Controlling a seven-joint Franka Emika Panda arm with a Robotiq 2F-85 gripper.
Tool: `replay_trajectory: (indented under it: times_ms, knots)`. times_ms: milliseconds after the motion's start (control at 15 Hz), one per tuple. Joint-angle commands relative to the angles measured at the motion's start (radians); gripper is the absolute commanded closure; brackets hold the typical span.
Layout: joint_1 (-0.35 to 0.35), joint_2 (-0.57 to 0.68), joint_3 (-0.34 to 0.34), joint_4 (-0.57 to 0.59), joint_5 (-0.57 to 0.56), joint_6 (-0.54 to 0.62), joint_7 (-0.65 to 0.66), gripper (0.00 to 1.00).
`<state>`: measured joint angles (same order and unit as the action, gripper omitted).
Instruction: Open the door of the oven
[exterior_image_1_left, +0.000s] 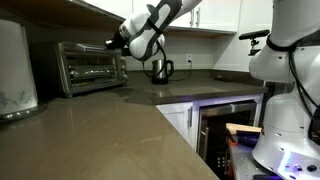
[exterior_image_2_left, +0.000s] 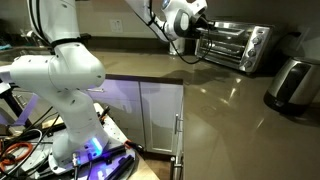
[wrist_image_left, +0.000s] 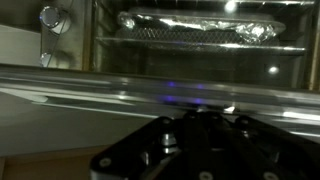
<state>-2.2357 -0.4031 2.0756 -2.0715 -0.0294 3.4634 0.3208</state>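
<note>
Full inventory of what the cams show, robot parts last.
oven: one, stainless steel, on counter by wall
door: one, dark glass with silver frame, oven front
foil-covered tray: one, silver, inside oven
kettle: one, steel, on counter
rounded appliance: one, metallic, beside oven
counter: one, grey-brown
built-in appliance: one, dark glass front, under counter
cabinets: several, white, under counter
arm: one, white, reaching to oven
tool: one, black, at oven front; shut

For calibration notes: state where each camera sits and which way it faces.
Exterior view: low over the counter, facing the oven and kettle; arm, end effector and base show.
Exterior view: beside the base, facing the oven across the counter; arm shows.
Wrist view: close against the door; end effector body at bottom.
All three share the oven.
</note>
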Motion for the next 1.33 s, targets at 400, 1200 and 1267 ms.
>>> replay_trajectory:
  times_ms: [400, 1200, 1267]
  knots:
    - [0.195, 0.031, -0.193, -0.127, 0.006, -0.003, -0.027, 0.95]
    - [0.287, 0.043, -0.268, -0.19, -0.007, -0.014, -0.006, 0.95]
    - [0.292, 0.044, -0.27, -0.193, -0.007, -0.019, -0.006, 0.95]
